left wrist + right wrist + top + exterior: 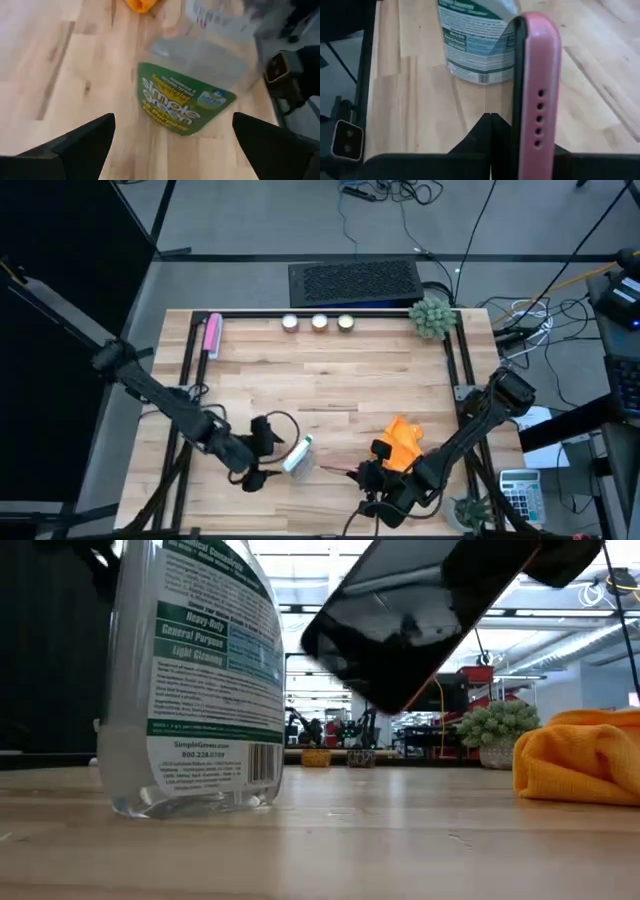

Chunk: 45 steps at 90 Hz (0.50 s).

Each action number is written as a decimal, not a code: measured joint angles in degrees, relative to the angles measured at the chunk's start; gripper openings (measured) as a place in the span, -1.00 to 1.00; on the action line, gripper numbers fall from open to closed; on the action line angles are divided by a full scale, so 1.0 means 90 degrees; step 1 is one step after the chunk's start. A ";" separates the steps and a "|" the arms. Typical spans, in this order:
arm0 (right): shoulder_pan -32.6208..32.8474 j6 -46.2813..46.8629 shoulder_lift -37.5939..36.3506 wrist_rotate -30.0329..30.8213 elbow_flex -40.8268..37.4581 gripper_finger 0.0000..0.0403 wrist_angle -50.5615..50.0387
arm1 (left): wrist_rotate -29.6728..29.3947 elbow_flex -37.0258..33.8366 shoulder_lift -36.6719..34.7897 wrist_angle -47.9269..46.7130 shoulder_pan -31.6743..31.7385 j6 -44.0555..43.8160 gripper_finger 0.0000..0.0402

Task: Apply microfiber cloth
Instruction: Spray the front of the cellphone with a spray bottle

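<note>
Right gripper (492, 130) clamped on pink-cased smartphone (535, 85), tilted up for wiping — microfiber cloth (403, 442) alongside; left gripper (172, 145) spread wide behind spray bottle (192, 85).

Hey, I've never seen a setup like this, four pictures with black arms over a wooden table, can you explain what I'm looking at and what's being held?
This is a robot with two dark arms working at a wooden table. One picture looks straight down from above, one looks level across the tabletop, and two come from cameras on the arms' wrists. The left gripper is open, right by a clear spray bottle of cleaner that stands on the table, not gripping it. The right gripper is shut on a smartphone in a pink case, lifted off the table. A bright orange microfiber cloth lies crumpled on the table beside that arm. At the far edge sit a pink stick, three small round items and a little green plant.
</note>
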 joint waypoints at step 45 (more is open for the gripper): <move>-0.0400 -0.0545 0.0232 0.0012 0.0000 -0.96 0.0182 | 0.0163 -0.0005 0.0560 0.0692 0.0002 -0.0119 0.92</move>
